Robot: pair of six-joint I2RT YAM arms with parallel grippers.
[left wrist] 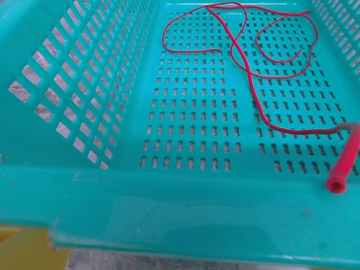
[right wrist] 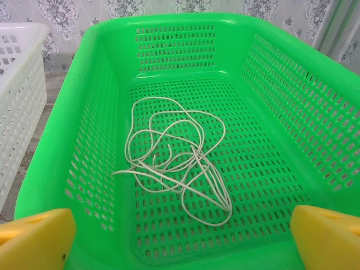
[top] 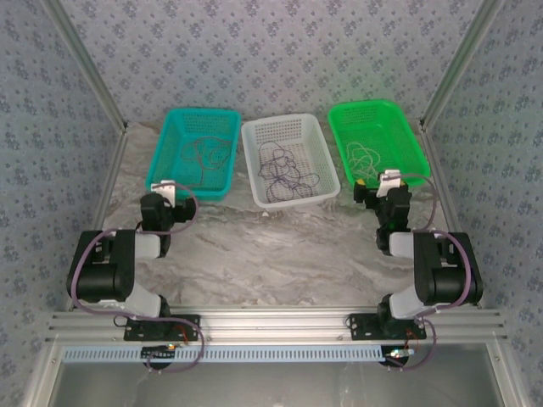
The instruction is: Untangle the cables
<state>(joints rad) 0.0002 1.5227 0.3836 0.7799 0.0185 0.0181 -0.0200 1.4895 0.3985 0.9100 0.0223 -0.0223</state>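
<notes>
The cables lie in three baskets at the back of the table. A red cable (left wrist: 247, 62) curls on the floor of the teal basket (left wrist: 197, 208), with one cut end (left wrist: 336, 183) near its front wall. Dark cables (top: 284, 174) are tangled in the white basket (top: 318, 140). A pale cable (right wrist: 174, 152) loops loosely in the green basket (right wrist: 56, 135). My left gripper (top: 165, 188) hovers at the teal basket's near rim, open and empty. My right gripper (right wrist: 183, 242) sits at the green basket's near rim, its yellow fingers (right wrist: 34, 239) wide apart, open, holding nothing.
The three baskets stand side by side, teal (top: 165, 136) left, white in the middle, green (top: 416, 140) right. Bare marble tabletop (top: 280, 246) lies between them and the arm bases. Slanted metal frame posts (top: 85, 64) flank the table in front of patterned walls.
</notes>
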